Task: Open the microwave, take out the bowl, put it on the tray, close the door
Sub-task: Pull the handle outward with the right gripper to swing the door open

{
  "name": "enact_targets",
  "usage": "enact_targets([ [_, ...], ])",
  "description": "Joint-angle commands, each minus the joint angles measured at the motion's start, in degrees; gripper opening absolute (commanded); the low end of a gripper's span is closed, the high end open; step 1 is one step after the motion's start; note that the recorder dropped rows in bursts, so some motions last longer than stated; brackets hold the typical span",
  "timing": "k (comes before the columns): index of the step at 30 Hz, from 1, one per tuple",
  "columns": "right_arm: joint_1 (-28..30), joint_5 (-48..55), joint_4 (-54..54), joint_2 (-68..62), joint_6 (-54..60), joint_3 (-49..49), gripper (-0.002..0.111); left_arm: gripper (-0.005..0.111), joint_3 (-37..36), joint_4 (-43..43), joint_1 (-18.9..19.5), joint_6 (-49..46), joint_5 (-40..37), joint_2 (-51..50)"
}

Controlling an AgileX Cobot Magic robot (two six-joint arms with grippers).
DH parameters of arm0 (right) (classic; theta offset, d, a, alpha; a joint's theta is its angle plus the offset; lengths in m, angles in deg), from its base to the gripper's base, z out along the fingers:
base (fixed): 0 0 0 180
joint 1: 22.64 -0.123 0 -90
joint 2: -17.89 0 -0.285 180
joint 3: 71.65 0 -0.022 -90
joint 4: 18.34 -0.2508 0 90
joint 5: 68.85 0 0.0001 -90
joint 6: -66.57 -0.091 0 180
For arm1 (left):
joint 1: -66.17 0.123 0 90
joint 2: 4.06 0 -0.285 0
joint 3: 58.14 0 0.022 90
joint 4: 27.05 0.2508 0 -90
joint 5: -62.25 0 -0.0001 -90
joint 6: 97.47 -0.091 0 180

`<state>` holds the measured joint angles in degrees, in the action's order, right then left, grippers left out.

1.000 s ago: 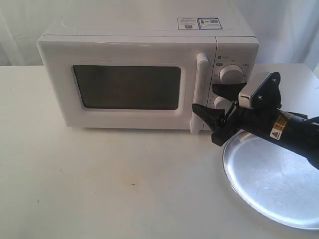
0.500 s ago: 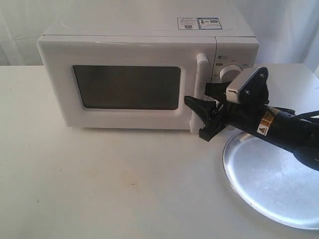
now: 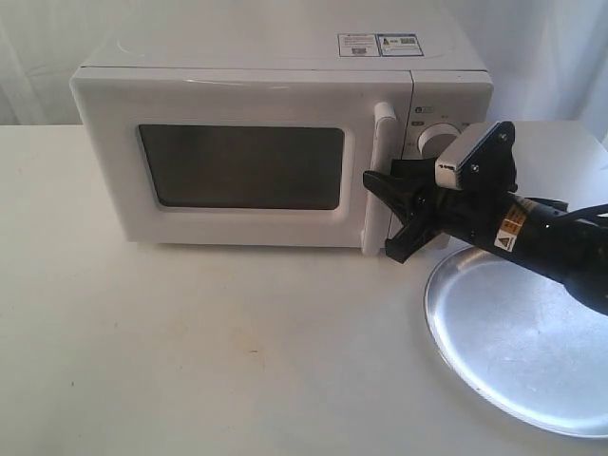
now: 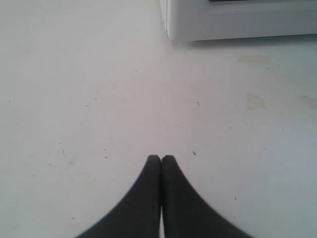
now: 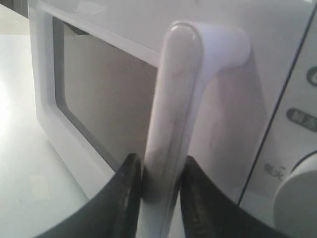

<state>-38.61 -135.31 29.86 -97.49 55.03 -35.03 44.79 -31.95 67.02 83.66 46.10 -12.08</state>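
Right now the door (image 3: 228, 106) sits shut, flush against the front of the microwave (image 3: 266, 57), and its dark window (image 3: 242, 166) shows nothing of the inside. The white bar handle (image 3: 383, 133) runs upright along the door's right edge, just beside the control panel. The right gripper (image 3: 385, 214) is clamped on the lower half of this handle. The right wrist view shows it plainly: one black finger (image 5: 130, 188) presses on each side of the bar (image 5: 171, 124), with no gap between pad and plastic.

The upper dial (image 3: 439, 141) shows just above the gripper's grey wrist block, and two small stickers (image 3: 380, 44) lie on the microwave's top. The microwave stands toward the back of a white table (image 3: 190, 332). The round silver tray (image 3: 513, 351) lies flat on the table at the front right, under the right arm and near the microwave's right corner.

The left gripper (image 4: 161, 159) hangs over bare tabletop with its two fingers pressed together, holding nothing. A bottom corner of the microwave (image 4: 168, 25) shows at the edge of its view.
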Motion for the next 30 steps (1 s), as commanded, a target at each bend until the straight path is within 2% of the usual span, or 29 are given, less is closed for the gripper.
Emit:
enact_targets([
  [1, -2.3, -3.5, 20.4, 0.1, 2.1, 0.7, 0.000, 0.000, -0.1, -0.5, 0.2, 0.1, 0.0, 0.2],
  [13, -4.2, -3.5, 27.8, 0.1, 2.3, 0.7, 0.000, 0.000, -0.1, -0.5, 0.2, 0.1, 0.0, 0.2],
  [17, -4.2, -3.5, 33.3, 0.2, 0.9, 0.7, 0.000, 0.000, -0.1, -0.5, 0.2, 0.1, 0.0, 0.2],
  [21, -4.2, -3.5, 33.3, 0.2, 1.4, 0.7, 0.000, 0.000, -0.1, -0.5, 0.2, 0.1, 0.0, 0.2],
  [24, -3.2, -3.5, 27.7, 0.2, 3.4, 0.7, 0.000, 0.000, -0.1, -0.5, 0.2, 0.1, 0.0, 0.2],
  [30, 1.8, -3.5, 29.2, 3.4, 1.5, 0.7, 0.000, 0.000, -0.1, -0.5, 0.2, 0.1, 0.0, 0.2],
])
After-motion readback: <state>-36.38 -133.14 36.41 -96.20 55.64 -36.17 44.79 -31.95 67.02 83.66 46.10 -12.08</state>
